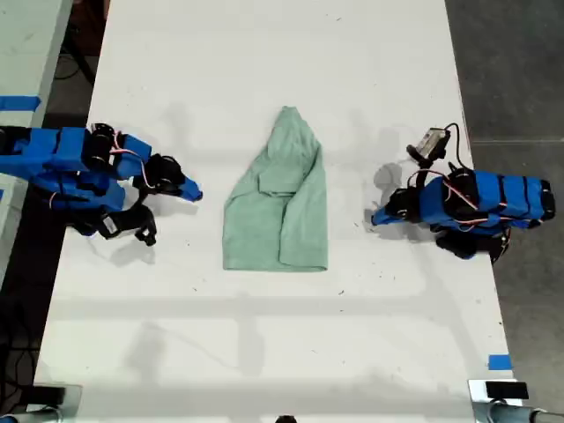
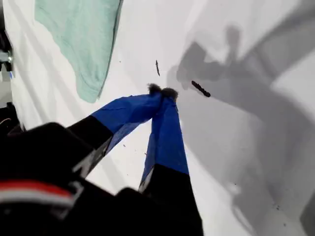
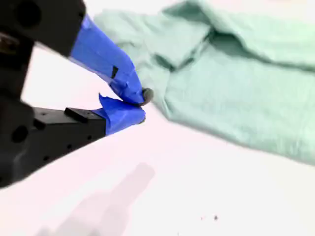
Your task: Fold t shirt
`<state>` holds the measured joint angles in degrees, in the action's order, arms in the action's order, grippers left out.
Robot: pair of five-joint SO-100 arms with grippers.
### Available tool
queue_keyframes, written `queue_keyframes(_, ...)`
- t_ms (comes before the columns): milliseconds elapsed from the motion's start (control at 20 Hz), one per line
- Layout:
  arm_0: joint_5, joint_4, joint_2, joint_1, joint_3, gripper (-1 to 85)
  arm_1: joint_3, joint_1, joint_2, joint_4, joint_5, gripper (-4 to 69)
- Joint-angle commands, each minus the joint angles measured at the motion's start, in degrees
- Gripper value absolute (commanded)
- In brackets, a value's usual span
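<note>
My first claw (image 2: 162, 92) has its blue tips pressed together and holds nothing; it hangs over bare worktop (image 1: 264, 335), with only a hem corner and a straight edge of the t shirt (image 1: 278, 211) in its wrist view, clear of the jaws. My second claw (image 3: 141, 105) is closed to a sliver, also empty, and sits just beside the near edge of the cloth without touching it. In the exterior view the t shirt lies near the middle of the worktop between the two arms. It is narrowed to a strip, with a sleeve flap laid over its body, a pointed end toward the view's top and a square hem toward the view's bottom. Judgement: the side folds appear made and a lengthwise fold remains. To do it well, both claws would need to open fully before descending. Each should pinch all layers at one hem corner, not the top layer alone. The hem should then be lifted evenly and carried toward the pointed end, so the strip does not skew. Risk noted: a claw that closes short of the edge would drag the cloth and undo the flap.
</note>
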<state>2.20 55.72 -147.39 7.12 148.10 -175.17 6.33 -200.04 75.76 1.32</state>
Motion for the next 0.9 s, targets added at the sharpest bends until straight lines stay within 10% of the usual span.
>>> queue_keyframes(0,3.78,3.69,22.50,-4.75,-17.49,14.2,-3.08,-0.18,-0.88,-1.85,-0.97,-1.5)
queue_keyframes(450,3.87,5.71,57.39,-7.56,-43.33,18.1,-3.08,-0.44,-0.88,-2.02,-2.11,-1.5)
queue_keyframes(550,-0.35,3.52,62.05,-5.80,-44.21,0.3,-3.08,-0.53,-0.88,-2.02,-2.11,-1.5)
queue_keyframes(850,-0.35,15.82,62.49,-6.06,-58.10,-0.2,-3.08,-0.53,-0.88,-2.02,-2.11,-1.5)
